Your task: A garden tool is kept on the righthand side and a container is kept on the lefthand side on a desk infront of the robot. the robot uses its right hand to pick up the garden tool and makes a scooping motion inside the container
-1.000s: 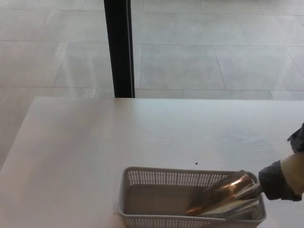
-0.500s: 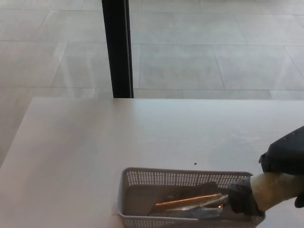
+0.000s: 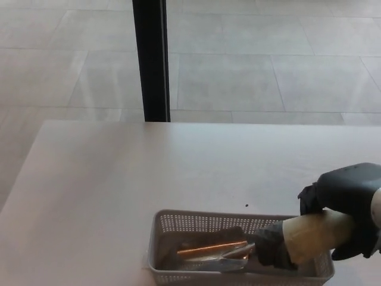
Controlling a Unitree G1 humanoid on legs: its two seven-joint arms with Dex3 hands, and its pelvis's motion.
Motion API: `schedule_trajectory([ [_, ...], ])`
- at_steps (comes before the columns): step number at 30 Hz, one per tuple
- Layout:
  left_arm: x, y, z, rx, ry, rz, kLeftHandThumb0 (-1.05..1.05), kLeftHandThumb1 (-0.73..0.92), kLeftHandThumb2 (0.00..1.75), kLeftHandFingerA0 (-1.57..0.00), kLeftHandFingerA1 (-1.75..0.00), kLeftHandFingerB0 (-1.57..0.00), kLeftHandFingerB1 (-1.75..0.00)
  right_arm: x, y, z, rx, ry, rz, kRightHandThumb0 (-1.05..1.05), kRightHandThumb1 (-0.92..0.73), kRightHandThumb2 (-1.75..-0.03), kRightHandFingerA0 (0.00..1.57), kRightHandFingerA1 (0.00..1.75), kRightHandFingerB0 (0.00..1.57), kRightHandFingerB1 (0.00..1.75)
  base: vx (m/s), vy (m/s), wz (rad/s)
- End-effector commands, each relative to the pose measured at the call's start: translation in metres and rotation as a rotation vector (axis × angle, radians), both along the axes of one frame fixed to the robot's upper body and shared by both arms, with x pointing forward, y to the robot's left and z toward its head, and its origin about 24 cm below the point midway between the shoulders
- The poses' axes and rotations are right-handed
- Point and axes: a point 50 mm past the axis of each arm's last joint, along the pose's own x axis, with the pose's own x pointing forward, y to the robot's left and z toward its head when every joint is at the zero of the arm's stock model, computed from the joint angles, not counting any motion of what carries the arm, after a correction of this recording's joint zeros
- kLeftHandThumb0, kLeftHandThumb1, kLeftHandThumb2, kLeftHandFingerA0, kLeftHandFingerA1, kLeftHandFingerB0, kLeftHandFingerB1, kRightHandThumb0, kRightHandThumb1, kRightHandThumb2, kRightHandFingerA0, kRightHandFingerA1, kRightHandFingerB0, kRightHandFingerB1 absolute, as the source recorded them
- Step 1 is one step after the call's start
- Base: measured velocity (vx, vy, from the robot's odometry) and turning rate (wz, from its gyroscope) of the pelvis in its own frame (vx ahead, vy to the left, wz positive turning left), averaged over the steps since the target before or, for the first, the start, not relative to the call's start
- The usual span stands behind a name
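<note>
**Ana:** Basket [image 3: 178, 221] first, since it sits furthest left: the grey perforated container is at the near edge of the desk [image 3: 119, 173], where it was a second ago. What has changed is inside it. The garden tool [image 3: 211, 250], a shiny metal scoop, stood tilted up against the right wall a second ago. Now it lies low and nearly flat along the bottom, its blade reaching toward the left end.

**Ben:** So the tool has swept leftward across the floor of the basket?

**Ana:** Yes, half a second ago it was already down, and since then it has slid further left. I'd judge that the scooping stroke is under way, perhaps near the end of its reach. The pick-up is plainly done.

**Ben:** And the hand?

**Ana:** The right hand [image 3: 274, 247] has followed it. It was outside the right wall a second ago; now it is above the basket's right end, its dark fingers wrapped tight around the handle. The pale handle and the black hand gripping it rise over the rim. The left hand does not show at all.

**Ben:** Any writing or brand marks?

**Ana:** None that I can read. The basket, the tool and the arm show no label from this view. Beyond the desk there is a black post [image 3: 150, 59] and a tiled floor [image 3: 268, 71], also unmarked.
</note>
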Motion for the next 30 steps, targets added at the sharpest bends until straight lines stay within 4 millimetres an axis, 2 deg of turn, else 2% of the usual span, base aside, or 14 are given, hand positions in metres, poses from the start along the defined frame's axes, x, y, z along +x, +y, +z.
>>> schedule_trajectory([
  [1,-0.001,0.003,0.002,0.013,-0.004,0.0,-0.69,-0.05,1.02,-1.03,-1.28,-0.84,-1.07,0.001,-0.007,0.007,0.223,-0.062,-0.044,-0.3,-0.51,-1.09,0.91,1.75,0.75,1.7,0.0,0.0,0.0],
  [4,-0.001,0.003,0.002,-0.002,-0.018,0.029,-1.05,-0.09,1.07,-0.85,-1.29,-0.74,-1.11,0.002,-0.017,0.016,0.4,-0.101,-0.11,-0.27,-0.52,-1.21,0.93,1.75,0.82,1.63,0.0,0.0,0.0],
  [5,-0.002,0.003,0.003,-0.001,-0.016,0.027,-0.72,-0.06,1.02,-1.03,-1.3,-0.81,-1.08,0.002,-0.021,0.018,0.464,-0.112,-0.139,-0.26,-0.53,-1.21,0.93,1.75,0.81,1.62,0.0,0.0,0.0],
  [9,-0.004,0.004,0.003,0.007,-0.005,0.001,-0.96,0.0,1.08,-0.91,-1.39,-0.79,-1.13,-0.001,-0.039,0.025,0.7,-0.169,-0.241,-0.25,-0.48,-1.2,0.94,1.75,0.82,1.61,0.0,0.0,0.0],
  [12,-0.006,0.004,0.003,0.005,-0.008,0.01,-0.7,-0.04,1.02,-1.02,-1.3,-0.88,-1.08,-0.001,-0.049,0.026,0.797,-0.202,-0.285,-0.21,-0.47,-1.24,0.94,1.74,0.82,1.54,0.0,0.0,0.0],
  [14,-0.008,0.004,0.004,-0.01,-0.019,-0.001,-0.82,-0.1,1.03,-0.97,-1.41,-0.86,-1.1,-0.003,-0.062,0.029,0.809,-0.256,-0.322,-0.23,-0.47,-1.27,0.95,1.75,0.8,1.56,0.0,0.0,0.0],
  [15,-0.009,0.004,0.005,-0.011,-0.016,-0.018,-1.04,0.04,1.12,-0.87,-1.38,-0.78,-1.08,-0.003,-0.066,0.03,0.828,-0.268,-0.337,-0.23,-0.48,-1.27,0.94,1.75,0.8,1.56,0.0,0.0,0.0],
  [20,-0.009,0.005,0.005,0.019,-0.003,-0.02,-0.96,-0.02,1.04,-0.87,-1.18,-0.77,-1.06,-0.005,-0.087,0.037,0.86,-0.315,-0.37,-0.19,-0.49,-1.23,0.91,1.75,0.8,1.51,0.0,0.0,0.0],
  [21,-0.009,0.005,0.005,0.024,0.0,-0.021,-0.96,-0.02,1.04,-0.87,-1.18,-0.77,-1.06,-0.005,-0.089,0.038,0.871,-0.322,-0.373,-0.19,-0.49,-1.23,0.91,1.75,0.8,1.51,0.0,0.0,0.0],
  [22,-0.009,0.005,0.005,0.021,-0.002,-0.018,-0.84,-0.04,1.06,-1.07,-1.26,-0.85,-1.09,-0.005,-0.092,0.039,0.874,-0.327,-0.385,-0.22,-0.49,-1.23,0.91,1.75,0.8,1.52,0.0,0.0,0.0],
  [24,-0.009,0.005,0.004,0.017,-0.006,-0.012,-0.84,-0.04,1.06,-1.07,-1.26,-0.85,-1.09,-0.005,-0.097,0.041,0.881,-0.335,-0.402,-0.22,-0.49,-1.23,0.91,1.75,0.8,1.52,0.0,0.0,0.0],
  [25,-0.009,0.004,0.004,0.013,-0.002,-0.016,-0.97,-0.07,1.08,-0.86,-1.23,-0.81,-1.08,-0.004,-0.104,0.043,0.885,-0.344,-0.411,-0.16,-0.53,-1.16,0.88,1.75,0.77,1.55,0.0,0.0,0.0],
  [27,-0.01,0.004,0.004,0.005,-0.006,-0.008,-0.9,-0.03,1.14,-0.95,-1.44,-0.8,-1.18,-0.004,-0.109,0.044,0.884,-0.352,-0.415,-0.17,-0.52,-1.19,0.9,1.75,0.77,1.55,0.0,0.0,0.0],
  [30,-0.011,0.004,0.003,0.001,-0.005,0.044,-0.8,-0.05,1.1,-0.97,-1.35,-0.82,-1.12,-0.002,-0.118,0.047,0.882,-0.367,-0.437,-0.16,-0.51,-1.19,0.9,1.75,0.78,1.54,0.0,0.0,0.0],
])
